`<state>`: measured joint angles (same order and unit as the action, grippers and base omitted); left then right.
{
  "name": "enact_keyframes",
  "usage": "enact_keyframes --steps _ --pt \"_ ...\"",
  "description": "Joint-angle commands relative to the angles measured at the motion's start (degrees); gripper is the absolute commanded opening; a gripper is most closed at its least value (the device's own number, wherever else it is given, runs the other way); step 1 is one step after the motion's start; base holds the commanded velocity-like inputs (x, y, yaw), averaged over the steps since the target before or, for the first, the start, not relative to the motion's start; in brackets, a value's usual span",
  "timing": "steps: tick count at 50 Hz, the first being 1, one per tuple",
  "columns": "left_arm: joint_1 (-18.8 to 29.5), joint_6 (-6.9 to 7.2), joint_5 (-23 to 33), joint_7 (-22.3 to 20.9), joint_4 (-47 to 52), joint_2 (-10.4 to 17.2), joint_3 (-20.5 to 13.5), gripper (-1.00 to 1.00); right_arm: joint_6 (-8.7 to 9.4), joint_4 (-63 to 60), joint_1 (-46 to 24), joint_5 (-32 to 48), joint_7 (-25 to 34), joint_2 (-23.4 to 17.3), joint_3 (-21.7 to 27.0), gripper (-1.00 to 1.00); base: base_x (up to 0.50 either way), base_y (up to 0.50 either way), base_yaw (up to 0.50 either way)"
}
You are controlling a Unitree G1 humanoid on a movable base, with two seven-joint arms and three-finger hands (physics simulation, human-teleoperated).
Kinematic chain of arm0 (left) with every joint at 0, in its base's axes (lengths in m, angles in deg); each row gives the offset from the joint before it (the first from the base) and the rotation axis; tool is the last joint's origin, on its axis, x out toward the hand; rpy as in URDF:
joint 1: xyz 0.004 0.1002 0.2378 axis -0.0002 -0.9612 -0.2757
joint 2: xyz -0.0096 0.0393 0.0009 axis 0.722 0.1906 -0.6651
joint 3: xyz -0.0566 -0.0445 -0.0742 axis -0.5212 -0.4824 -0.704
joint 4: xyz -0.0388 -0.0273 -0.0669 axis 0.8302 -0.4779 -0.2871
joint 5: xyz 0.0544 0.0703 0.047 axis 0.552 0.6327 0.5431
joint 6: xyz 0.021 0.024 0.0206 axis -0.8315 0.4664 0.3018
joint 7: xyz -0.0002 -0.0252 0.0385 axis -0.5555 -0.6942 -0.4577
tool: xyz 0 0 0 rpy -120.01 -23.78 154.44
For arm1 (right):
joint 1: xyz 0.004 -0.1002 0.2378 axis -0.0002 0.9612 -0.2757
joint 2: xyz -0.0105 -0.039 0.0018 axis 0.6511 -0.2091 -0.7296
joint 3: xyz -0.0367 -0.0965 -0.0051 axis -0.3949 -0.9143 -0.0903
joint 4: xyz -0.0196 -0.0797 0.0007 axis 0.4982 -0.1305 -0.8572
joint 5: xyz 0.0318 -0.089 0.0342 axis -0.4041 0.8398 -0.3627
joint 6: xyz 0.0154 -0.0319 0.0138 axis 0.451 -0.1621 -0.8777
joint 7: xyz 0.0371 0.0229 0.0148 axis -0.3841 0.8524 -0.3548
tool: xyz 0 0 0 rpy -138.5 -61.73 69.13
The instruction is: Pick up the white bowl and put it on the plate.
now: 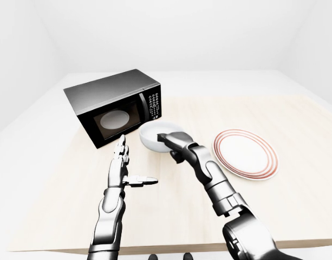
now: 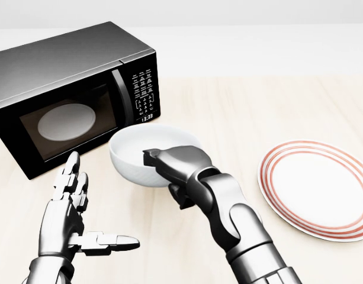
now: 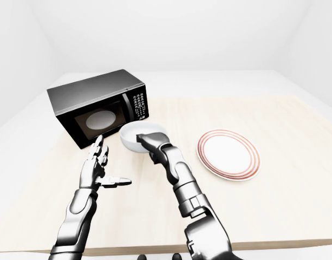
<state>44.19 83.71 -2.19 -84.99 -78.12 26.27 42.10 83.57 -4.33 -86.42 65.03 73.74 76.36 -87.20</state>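
The microwave point(image 2: 71, 94) serves as the landmark: a black box standing on the pale wooden desk point(image 2: 258, 100) at the upper left of the head view, its door closed, its keypad and lit clock on its right edge.

The white bowl point(image 2: 137, 154) is just to the lower right of the microwave, close below the keypad corner. It is tilted, its opening turned toward the microwave. The right hand point(image 2: 163, 163) is clamped on the bowl's rim on the side away from the microwave, fingers point(image 2: 154, 157) over the lip and inside the bowl, the thumb side under the wall. The bowl's underside is clear of the desk.

The plate point(image 2: 317, 189), white with red rings, lies flat on the desk well to the right of the microwave, apart from the bowl and with the right forearm between them.

The left hand point(image 2: 77, 222) is below the microwave's door, empty, its fingers close together and straight, the thumb pointing toward the right arm.
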Motion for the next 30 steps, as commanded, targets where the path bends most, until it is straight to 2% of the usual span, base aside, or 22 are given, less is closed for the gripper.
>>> enact_keyframes --steps 1,6,8,18,30 --pt "0.00 0.00 -0.01 0.01 -0.01 -0.01 0.00 1.00 0.00 -4.62 1.22 1.70 -2.82 0.14 0.55 -1.00 0.00 0.00 0.00" --pt "0.00 0.00 0.00 0.01 0.00 -0.01 0.00 1.00 0.00 -6.26 2.90 2.75 -2.79 -0.17 0.17 -1.00 0.00 0.00 0.00" --pt "0.00 0.01 0.00 0.00 0.00 0.00 0.01 1.00 0.00 -7.74 4.05 6.11 -3.43 -1.01 -0.65 -1.00 0.00 0.00 0.00" --pt "0.00 0.00 0.01 0.01 0.00 0.00 0.01 1.00 0.00 -18.78 9.83 13.33 0.70 -1.20 -0.74 -1.00 0.00 0.00 0.00" --pt "0.00 0.02 -0.01 0.00 0.00 0.00 0.01 1.00 0.00 -21.15 10.32 19.81 -1.52 -1.97 0.12 -1.00 0.00 0.00 0.00"
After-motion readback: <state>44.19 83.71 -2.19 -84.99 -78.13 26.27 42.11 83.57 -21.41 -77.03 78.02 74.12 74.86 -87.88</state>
